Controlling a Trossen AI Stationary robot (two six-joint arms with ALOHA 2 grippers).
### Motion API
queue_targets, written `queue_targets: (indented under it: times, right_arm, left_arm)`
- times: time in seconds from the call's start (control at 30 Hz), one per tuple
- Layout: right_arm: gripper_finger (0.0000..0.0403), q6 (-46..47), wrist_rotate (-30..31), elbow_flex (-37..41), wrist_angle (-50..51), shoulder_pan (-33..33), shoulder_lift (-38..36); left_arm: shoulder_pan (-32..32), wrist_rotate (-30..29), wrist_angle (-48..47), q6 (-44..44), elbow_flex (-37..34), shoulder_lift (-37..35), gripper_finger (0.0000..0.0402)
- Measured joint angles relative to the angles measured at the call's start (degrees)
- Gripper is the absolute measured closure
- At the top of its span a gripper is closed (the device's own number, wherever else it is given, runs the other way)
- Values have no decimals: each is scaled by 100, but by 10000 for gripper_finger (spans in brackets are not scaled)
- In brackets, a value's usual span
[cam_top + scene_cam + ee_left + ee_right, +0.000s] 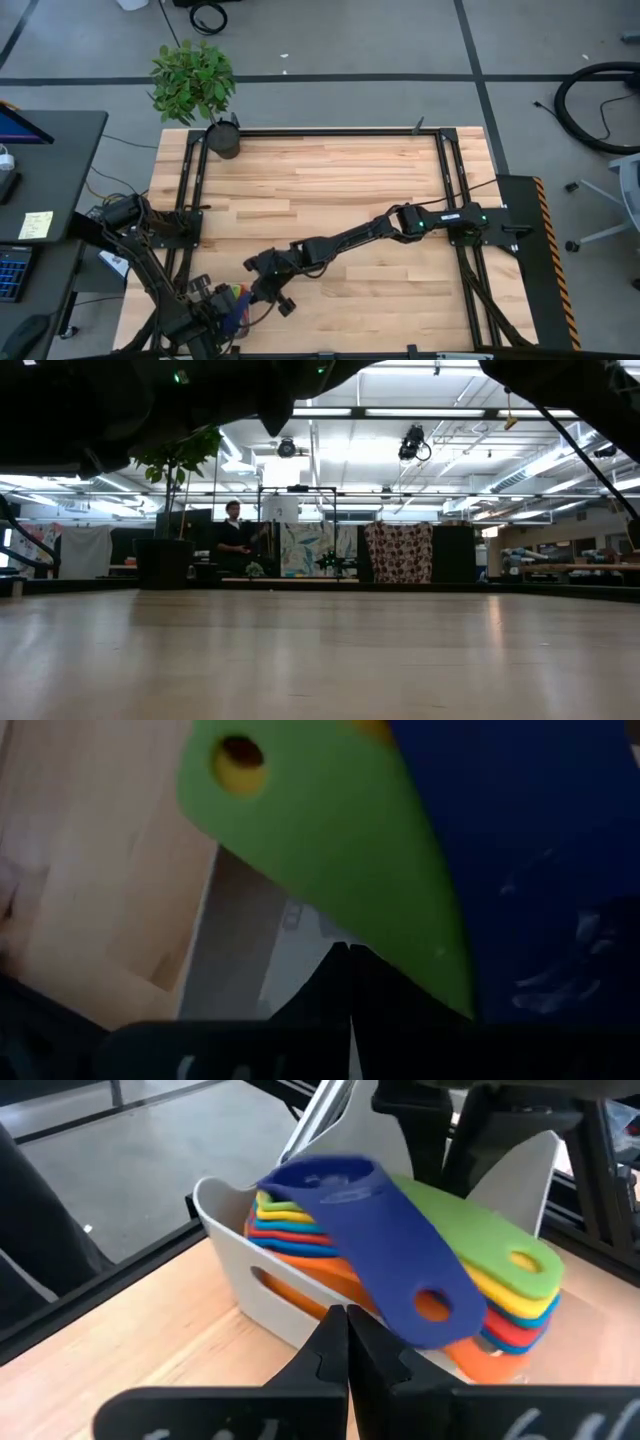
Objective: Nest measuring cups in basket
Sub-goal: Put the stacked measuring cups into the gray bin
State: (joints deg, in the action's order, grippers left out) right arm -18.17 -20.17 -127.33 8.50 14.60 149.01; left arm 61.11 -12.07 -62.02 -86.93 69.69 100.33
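The measuring cups [300, 1230] sit nested in one stack inside the light grey basket [232, 1255], which rests on the wooden table near its near-left corner. The dark blue cup [350, 1205] is on top. Under it, fanned out, are the handles of the green [505, 1250], yellow, red, light blue and orange cups. My right gripper [347, 1318] is shut, level with the basket's near wall, its tips just under the dark blue handle [425, 1305]. My left gripper [348, 952] is shut beside the green handle [330, 830], above the basket. In the high view both grippers crowd the cups [236, 298]. My right gripper's tips end at the lower edge of the dark blue handle [390, 1325] and the basket's rim; I cannot tell whether they touch either. My left gripper's tips end close under the green handle [400, 955]; I cannot tell whether they touch it or the basket.
A dark round plant pot [224, 140] with a leafy plant stands at the table's far-left corner. Black frame rails [447, 190] run along the table's sides. Bare wood [340, 190] fills the middle and far part. A person [233, 535] is in the room beyond.
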Motion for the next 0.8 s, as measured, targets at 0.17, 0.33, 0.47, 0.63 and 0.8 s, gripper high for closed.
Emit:
queue_targets:
  times: [0.17, 0.33, 0.47, 0.63, 0.8]
  right_arm:
    - [403, 0, -50, 0, -139, -45, 0]
    - [403, 0, -53, 0, -203, -49, 0]
    - [403, 0, -67, -1, -206, -49, 0]
    - [403, 0, -91, -1, -293, -49, 0]
    - [403, 0, -61, -2, -237, -53, 0]
  left_arm:
    - [-95, -53, 115, 293, 0, 0, 402]
    - [-224, -81, 200, 526, 0, 0, 402]
    - [-283, -82, 252, 662, 0, 0, 402]
    - [-280, -82, 454, 726, 0, 0, 402]
    - [-272, -2, 481, 318, 0, 0, 402]
